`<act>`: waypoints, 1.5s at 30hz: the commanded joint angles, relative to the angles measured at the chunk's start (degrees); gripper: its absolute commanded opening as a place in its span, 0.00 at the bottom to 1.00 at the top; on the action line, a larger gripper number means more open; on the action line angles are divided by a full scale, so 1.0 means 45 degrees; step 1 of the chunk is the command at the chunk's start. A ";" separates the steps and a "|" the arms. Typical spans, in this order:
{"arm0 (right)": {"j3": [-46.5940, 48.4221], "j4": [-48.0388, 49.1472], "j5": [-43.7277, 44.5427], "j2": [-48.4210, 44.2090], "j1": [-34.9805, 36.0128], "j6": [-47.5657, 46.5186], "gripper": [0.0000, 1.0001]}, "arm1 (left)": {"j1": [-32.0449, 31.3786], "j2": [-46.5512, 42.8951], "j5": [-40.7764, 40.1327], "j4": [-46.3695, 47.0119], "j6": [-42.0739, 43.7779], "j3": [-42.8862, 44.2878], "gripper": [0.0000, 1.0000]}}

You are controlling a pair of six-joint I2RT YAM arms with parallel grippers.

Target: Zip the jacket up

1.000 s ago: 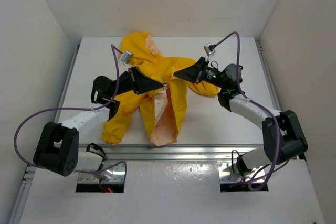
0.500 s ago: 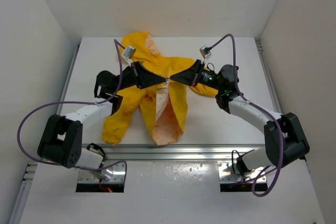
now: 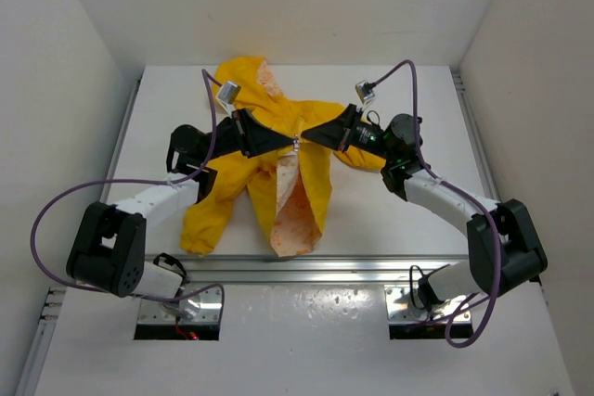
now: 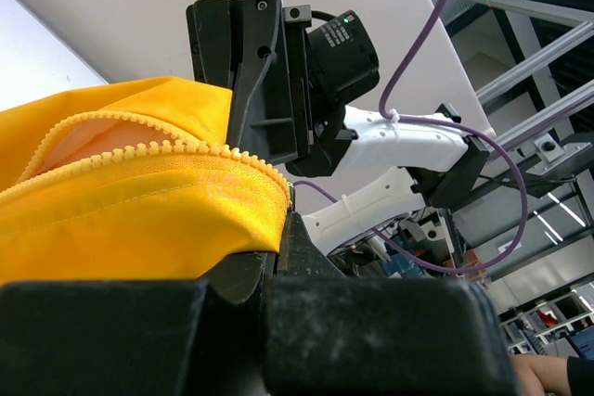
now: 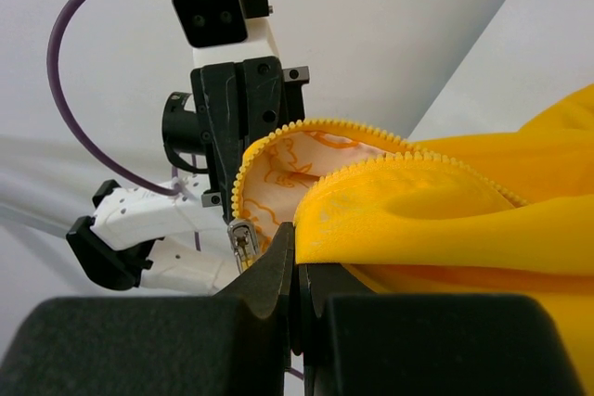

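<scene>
Yellow jacket (image 3: 320, 178) is lying about mid-surface (image 3: 399, 220), hood (image 3: 246, 76) toward the far wall, with the front hanging open so the cream orange-print lining (image 3: 295, 215) shows. My left tool (image 3: 281, 144) and right tool (image 3: 312, 136) meet nose to nose over the chest, each clamped tight on a toothed front edge of the jacket. The metal zipper slider (image 5: 241, 244) sits just beside my right tool's tips.
</scene>
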 commanded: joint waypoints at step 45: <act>0.1203 0.1804 -0.0166 0.0192 0.0460 0.0716 0.00 | 0.0424 -0.0074 -0.0051 0.1602 -0.0744 0.0025 0.00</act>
